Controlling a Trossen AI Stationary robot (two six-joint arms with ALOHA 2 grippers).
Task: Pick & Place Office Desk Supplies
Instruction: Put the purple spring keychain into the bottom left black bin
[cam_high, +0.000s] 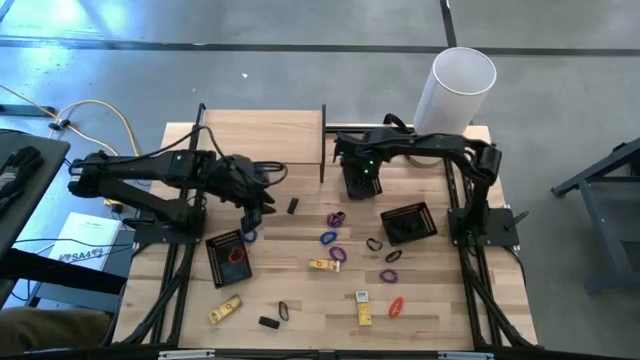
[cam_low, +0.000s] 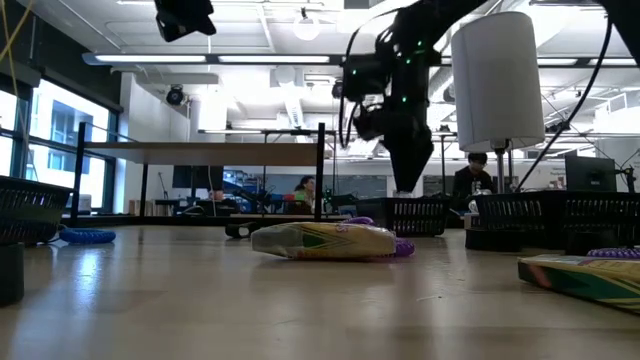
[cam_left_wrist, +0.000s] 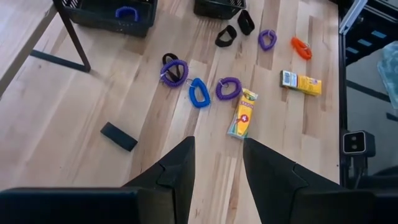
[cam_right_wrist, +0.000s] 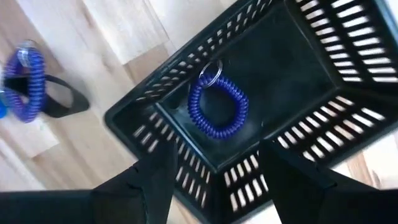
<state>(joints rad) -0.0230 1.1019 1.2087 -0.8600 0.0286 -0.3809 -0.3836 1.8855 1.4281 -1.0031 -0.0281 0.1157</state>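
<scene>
Small supplies lie spread over the wooden table: purple loops (cam_high: 336, 218), a blue loop (cam_high: 328, 239), black loops (cam_high: 374, 243), a red loop (cam_high: 396, 306), yellow packets (cam_high: 323, 265) and black blocks (cam_high: 293, 206). My right gripper (cam_right_wrist: 214, 168) stands open, pointing down over a black mesh tray (cam_right_wrist: 323, 74) at the far middle, in which a blue coil loop (cam_right_wrist: 217, 109) lies flat. My left gripper (cam_left_wrist: 217, 168) hangs open above the table's left half (cam_high: 258, 198), nothing between its fingers. It looks slanting down toward a black block (cam_left_wrist: 118, 135) and the loops beyond.
A tall white cylinder (cam_high: 455, 90) stands at the far right. Two more mesh trays rest on the table, one at the right (cam_high: 408, 222) and one at the left (cam_high: 228, 255) holding a red loop. A thin black frame (cam_high: 323, 140) rises at the far edge.
</scene>
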